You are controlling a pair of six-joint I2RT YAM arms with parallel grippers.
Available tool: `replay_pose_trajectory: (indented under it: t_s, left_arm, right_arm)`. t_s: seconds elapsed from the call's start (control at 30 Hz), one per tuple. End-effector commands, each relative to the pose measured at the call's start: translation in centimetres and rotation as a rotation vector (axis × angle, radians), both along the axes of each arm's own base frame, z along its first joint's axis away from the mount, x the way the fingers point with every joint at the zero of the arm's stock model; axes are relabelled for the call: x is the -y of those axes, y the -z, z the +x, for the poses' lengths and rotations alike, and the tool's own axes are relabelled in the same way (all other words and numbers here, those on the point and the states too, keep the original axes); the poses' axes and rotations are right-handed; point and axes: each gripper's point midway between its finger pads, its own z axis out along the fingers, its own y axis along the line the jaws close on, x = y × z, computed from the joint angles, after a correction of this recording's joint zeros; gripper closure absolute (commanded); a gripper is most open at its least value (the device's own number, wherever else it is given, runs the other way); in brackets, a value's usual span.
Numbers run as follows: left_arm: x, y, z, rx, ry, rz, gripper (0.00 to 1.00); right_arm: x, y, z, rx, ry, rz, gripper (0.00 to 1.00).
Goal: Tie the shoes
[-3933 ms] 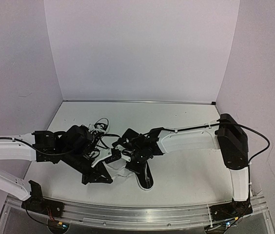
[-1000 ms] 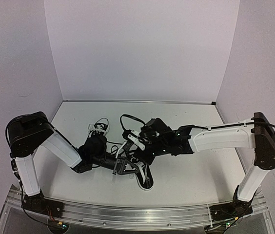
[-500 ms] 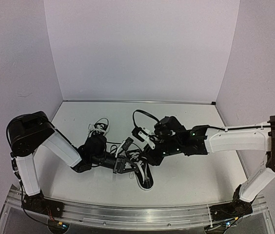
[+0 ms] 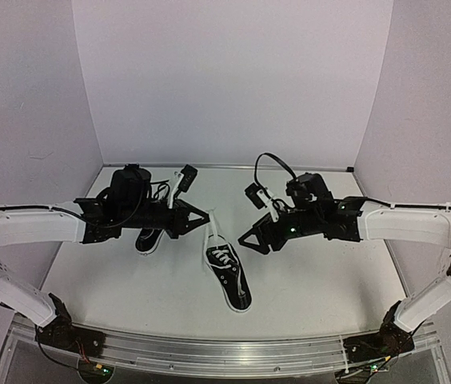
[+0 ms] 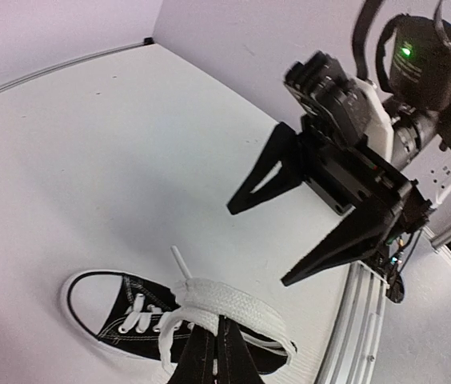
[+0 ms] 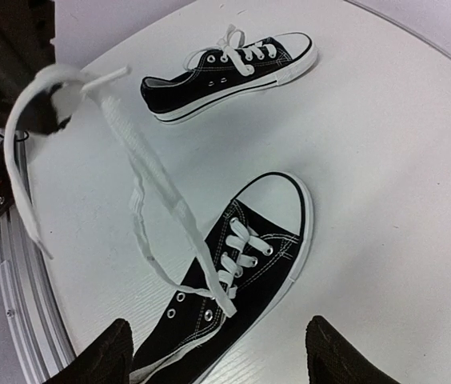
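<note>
Two arms that had been huddled low over one sneaker half a second earlier stood only a little apart. The left arm [image 4: 33, 228] had swung up and back. The right arm [image 4: 401, 224] still reached in near the middle, with the sneaker and its lifted lace between them.

Both black canvas sneakers rested on their soles. The near sneaker [image 4: 231, 280] lay in the middle of the counter. The far sneaker [image 6: 225, 68] lay well apart from it to the left, partly hidden under the left arm in the overhead view.

The left hand [image 5: 216, 344], fingers pressed together, gripped the white lace [image 5: 233, 308] and had lifted it clear of the counter. The lace ran from the near sneaker's upper eyelets up to that hand, and a loose tail hung below the grip. The right hand [image 5: 257, 246] hovered just right of the near sneaker with its fingers spread wide and nothing between them.

The pull appeared to have drawn the lace out long rather than closed anything: no knot or bow showed on the near sneaker, so the tying looked to be at an early stage. The far sneaker's laces lay over its tongue, and they were tied in a bow.

No box, tray or bin appeared in any view, and both sneakers sat directly on the counter.
</note>
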Motion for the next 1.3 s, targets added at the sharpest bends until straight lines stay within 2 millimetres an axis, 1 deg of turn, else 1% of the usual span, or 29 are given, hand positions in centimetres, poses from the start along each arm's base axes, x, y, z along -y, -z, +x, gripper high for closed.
replay_pose_trajectory:
  t_s: [0.0, 0.07, 0.13, 0.27, 0.3, 0.37, 0.47, 0.6, 0.67, 0.73, 0.83, 0.9, 1.0, 1.1, 1.17, 1.27]
  left_arm:
    - [-2.5, 0.6, 1.1, 0.007, -0.093, 0.076, 1.0]
    - [-2.7, 0.0, 0.3, 0.021, -0.065, 0.055, 1.0]
    - [-3.0, -0.4, -0.3, 0.034, -0.045, 0.043, 1.0]
    - [-4.2, -1.2, -0.2, 0.043, -0.073, 0.044, 1.0]
    - [-4.6, -1.3, -0.1, 0.037, -0.089, 0.046, 1.0]
    - [-6.0, -1.6, 0.6, 0.03, -0.149, 0.056, 1.0]
    - [-8.2, -2.2, 1.3, 0.024, -0.244, 0.058, 1.0]
    - [-10.5, -3.0, 1.1, 0.022, -0.315, 0.046, 1.0]
    - [-11.6, -2.9, 1.1, 0.015, -0.365, 0.06, 1.0]
    - [-12.4, -2.8, 0.5, 0.008, -0.377, 0.069, 1.0]
    - [-12.6, -2.8, -1.3, 0.01, -0.312, 0.074, 1.0]
    - [-12.5, -3.1, -2.7, 0.017, -0.253, 0.048, 1.0]
    - [-11.3, -3.7, -5.2, 0.011, -0.101, -0.002, 1.0]
    - [-10.1, -3.6, -7.3, -0.02, 0.041, -0.021, 1.0]
    - [-9.7, -3.0, -8.0, -0.04, 0.098, -0.012, 1.0]
    - [-9.5, -2.0, -7.9, -0.05, 0.11, 0.018, 1.0]
  right_arm:
    - [-2.0, -0.6, 0.3, -0.012, -0.043, 0.044, 0.3]
    - [-2.7, -0.6, 0.5, -0.007, -0.069, 0.048, 0.3]
    - [-3.9, -0.9, 0.7, -0.009, -0.106, 0.066, 0.31]
    - [-5.7, -1.9, 1.5, 0.024, -0.164, 0.087, 0.32]
    - [-6.1, -1.8, 1.8, 0.025, -0.166, 0.086, 0.33]
    - [-6.7, -2.1, 2.4, 0.032, -0.17, 0.092, 0.33]
    - [-7.4, -2.0, 2.9, 0.025, -0.173, 0.097, 0.34]
    - [-8.3, -1.4, 3.2, 0.006, -0.189, 0.101, 0.36]
    - [-8.6, -0.9, 3.4, -0.004, -0.189, 0.097, 0.36]
    - [-8.8, -0.7, 3.4, -0.012, -0.194, 0.099, 0.37]
    - [-8.7, -0.5, 3.3, -0.02, -0.194, 0.097, 0.37]
    - [-8.4, -0.1, 3.9, -0.015, -0.156, 0.076, 0.37]
    - [-7.9, 1.5, 5.0, -0.019, -0.099, 0.017, 0.39]
    - [-8.4, 2.7, 5.5, -0.041, -0.102, -0.015, 0.42]
    - [-8.7, 3.4, 5.7, -0.053, -0.105, -0.031, 0.43]
    - [-8.7, 4.4, 6.0, -0.071, -0.091, -0.052, 0.44]
